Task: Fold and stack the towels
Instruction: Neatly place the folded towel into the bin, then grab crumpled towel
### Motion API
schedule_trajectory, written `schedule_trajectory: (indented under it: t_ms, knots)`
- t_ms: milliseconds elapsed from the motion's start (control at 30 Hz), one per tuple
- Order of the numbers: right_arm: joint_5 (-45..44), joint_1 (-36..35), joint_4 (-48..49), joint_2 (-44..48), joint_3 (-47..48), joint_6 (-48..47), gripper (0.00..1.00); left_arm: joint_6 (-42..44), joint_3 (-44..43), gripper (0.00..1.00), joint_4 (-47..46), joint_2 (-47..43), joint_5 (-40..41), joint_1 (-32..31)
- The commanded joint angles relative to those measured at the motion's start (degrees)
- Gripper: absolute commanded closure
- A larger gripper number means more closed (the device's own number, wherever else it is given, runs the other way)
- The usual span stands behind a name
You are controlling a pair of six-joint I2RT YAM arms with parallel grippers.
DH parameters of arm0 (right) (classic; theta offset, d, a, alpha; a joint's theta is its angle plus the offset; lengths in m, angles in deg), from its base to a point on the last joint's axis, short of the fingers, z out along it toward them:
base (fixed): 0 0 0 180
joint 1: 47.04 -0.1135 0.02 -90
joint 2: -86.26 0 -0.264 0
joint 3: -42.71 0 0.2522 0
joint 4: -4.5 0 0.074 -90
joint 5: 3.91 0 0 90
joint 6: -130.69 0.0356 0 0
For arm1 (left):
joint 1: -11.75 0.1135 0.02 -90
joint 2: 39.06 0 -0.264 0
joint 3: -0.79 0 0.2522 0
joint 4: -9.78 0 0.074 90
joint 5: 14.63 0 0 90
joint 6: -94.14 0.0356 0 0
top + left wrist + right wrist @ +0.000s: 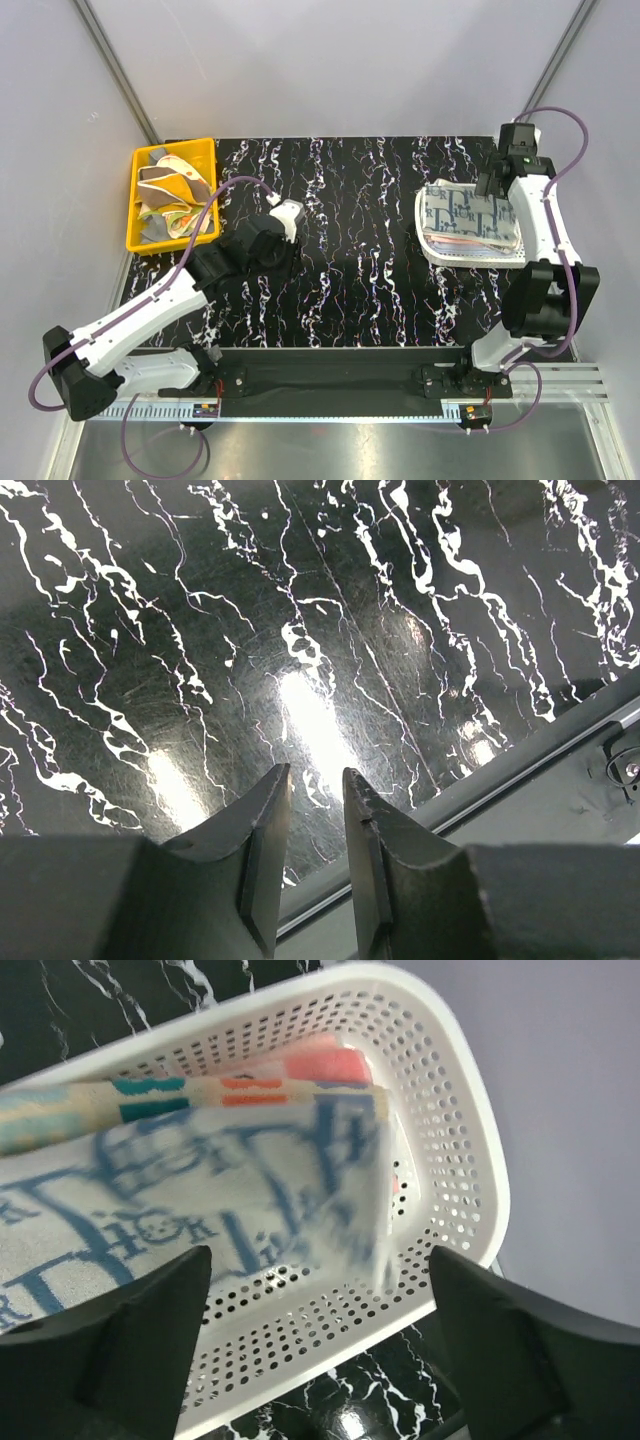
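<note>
Towels (470, 215) already folded sit stacked in the white basket (425, 240), with the right gripper (318, 1280) spread wide and empty just above them. Crumpled towels (170, 195) wait in the yellow bin (140, 243). The left gripper (317, 780) hangs narrow and empty over the surface (360, 260), so I'd guess plenty's left.

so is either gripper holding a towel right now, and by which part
Nothing is held. The right gripper stands wide open above the blue-lettered towel lying in the white basket; the left gripper has only table under its parted jaws.
</note>
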Motion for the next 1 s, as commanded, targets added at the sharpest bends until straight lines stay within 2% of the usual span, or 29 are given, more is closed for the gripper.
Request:
schedule_trajectory:
  t_ms: [0,267,433,533,600,667,733,767,833,900,967]
  knots:
    - [2.3,0.2,3.0,-2.2,-1.9,3.4,0.01,0.8,0.3,0.67,-2.0,0.4,-1.3,0.2]
    - [8.4,0.1,1.5,0.3,0.1,11.6,0.0,-0.4,0.1,0.66,-2.3,0.7,-0.2,0.3]
    - [13.9,-1.1,5.1,6.4,-5.0,15.4,0.0,-1.4,-0.5,0.66,-2.3,1.5,1.7,0.8]
    - [13.2,-5.3,6.5,8.9,-8.1,17.0,0.0,-3.1,-1.4,0.65,-2.4,2.4,3.5,1.5]
    - [12.0,-11.0,7.9,11.1,-10.7,18.0,0.0,-4.0,-1.8,0.65,-3.0,3.3,4.7,1.9]
    - [11.2,-14.1,9.6,12.7,-12.2,19.7,0.0,-5.9,-2.9,0.61,-2.8,4.3,7.3,2.5]
    - [12.3,-19.6,12.3,13.5,-14.6,21.5,0.0,-7.2,-4.1,0.59,-2.4,5.5,10.7,4.9]
    - [12.4,-22.0,13.2,14.2,-15.5,21.9,0.0,-8.7,-5.6,0.55,-2.5,6.0,11.6,6.6]
    - [12.5,-27.3,15.5,14.3,-17.6,22.6,0.0,-10.6,-7.3,0.54,-3.1,8.2,12.1,14.2]
    - [13.2,-29.3,17.3,14.3,-19.4,22.8,0.0,-11.9,-10.3,0.51,-3.1,10.3,17.7,21.9]
    - [15.7,-30.8,19.4,13.7,-20.4,23.0,0.0,-12.6,-11.3,0.5,-5.3,13.7,20.6,26.4]
